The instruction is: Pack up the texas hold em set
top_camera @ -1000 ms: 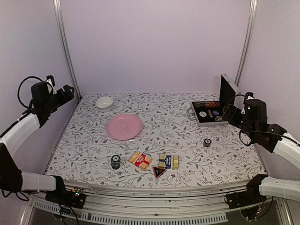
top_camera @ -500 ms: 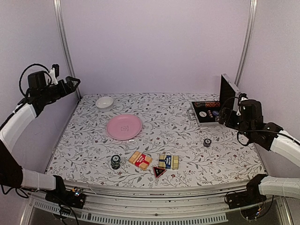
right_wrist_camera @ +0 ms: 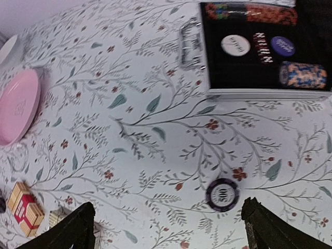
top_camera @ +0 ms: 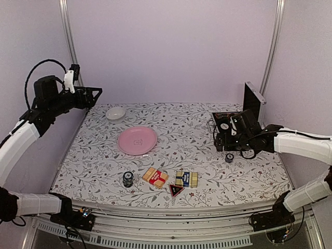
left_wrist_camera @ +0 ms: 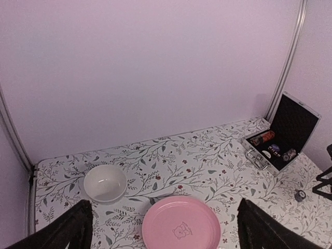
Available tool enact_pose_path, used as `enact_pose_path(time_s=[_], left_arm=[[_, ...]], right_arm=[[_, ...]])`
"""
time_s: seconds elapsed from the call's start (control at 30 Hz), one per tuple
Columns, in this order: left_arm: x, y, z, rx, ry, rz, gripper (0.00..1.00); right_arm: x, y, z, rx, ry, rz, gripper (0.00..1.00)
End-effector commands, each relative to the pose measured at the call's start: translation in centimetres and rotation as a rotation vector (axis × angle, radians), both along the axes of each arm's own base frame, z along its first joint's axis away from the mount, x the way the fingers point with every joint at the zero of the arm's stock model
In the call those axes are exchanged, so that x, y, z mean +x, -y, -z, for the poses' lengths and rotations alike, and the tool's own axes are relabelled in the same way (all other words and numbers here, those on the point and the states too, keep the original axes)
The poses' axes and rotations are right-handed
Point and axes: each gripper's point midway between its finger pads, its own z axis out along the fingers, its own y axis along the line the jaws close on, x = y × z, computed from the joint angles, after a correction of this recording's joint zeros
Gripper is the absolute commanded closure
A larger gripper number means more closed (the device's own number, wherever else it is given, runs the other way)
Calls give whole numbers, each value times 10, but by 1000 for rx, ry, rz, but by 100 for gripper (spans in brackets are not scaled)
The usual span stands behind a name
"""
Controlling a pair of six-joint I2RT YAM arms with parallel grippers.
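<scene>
end effector left (left_wrist_camera: 163, 207), end effector right (right_wrist_camera: 167, 207): spread wide, empty

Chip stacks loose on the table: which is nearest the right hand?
The stack just in front of the open case, close by the right hand; the other stack lies far off, left of the red card deck.

In the right wrist view the case (right_wrist_camera: 259, 94) runs off the top and right edges. Far left of it the pink plate (right_wrist_camera: 18, 106) is cropped. Lower left of it, a card deck (right_wrist_camera: 58, 219) lies half behind a finger. From above, the right pincer (top_camera: 224, 141) covers most of the case's tray.
</scene>
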Motion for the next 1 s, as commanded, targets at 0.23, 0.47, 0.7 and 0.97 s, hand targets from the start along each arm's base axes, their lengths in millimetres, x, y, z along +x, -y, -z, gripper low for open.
enact_pose_path(time_s=[0.23,0.47,0.7,0.97], left_arm=[[1,-40,25,73,20,-179,3],[2,-37,31,63,-2,-157,3],[6,-35,37,57,-25,-154,3],[8,-34,41,52,-38,-148,3]], right_arm=[[-86,-145,50,-64,-199,-642,1],[-87,-177,73,-106,-242,-850,1],[-40,-193,82,-246,-187,-775,1],[-26,-191,105,-356,-222,-681,1]])
